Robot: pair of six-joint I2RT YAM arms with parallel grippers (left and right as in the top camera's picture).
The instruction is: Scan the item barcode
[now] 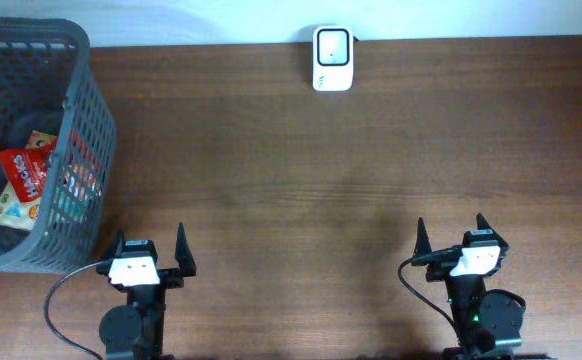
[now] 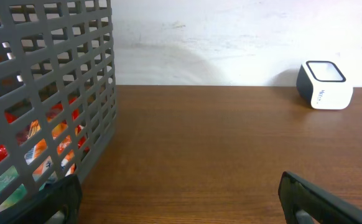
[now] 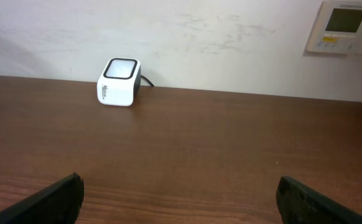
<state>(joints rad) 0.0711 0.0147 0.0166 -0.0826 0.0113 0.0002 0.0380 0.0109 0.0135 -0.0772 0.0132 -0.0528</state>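
Your left gripper (image 1: 151, 242) sits at the near edge of the table (image 1: 301, 180) with its jaws spread wide and nothing between them. In its wrist view you see the two dark fingertips (image 2: 56, 202) at the bottom corners, with bare wood between. Your right gripper (image 1: 451, 230) sits at the same near edge, well off to the right, jaws likewise wide apart and holding nothing.

The items to scan lie inside the grey mesh basket (image 1: 81, 140) at the far left of the table, just ahead and to the left of your left gripper. You can make out a red packet (image 1: 21, 170) lying on a paler packet (image 1: 11, 210) with coloured print. More red and orange wrapping shows through the basket's side wall in the left wrist view. You cannot tell from any view where a barcode is printed.

The white scanner (image 1: 332, 58) stands at the far edge of the table against the wall, roughly midway between the two arms, its dark-framed window facing up. It is well apart from the basket and from both grippers. A dark cable leaves its back, and a wall panel (image 3: 346, 25) shows at the upper right of the right wrist view.
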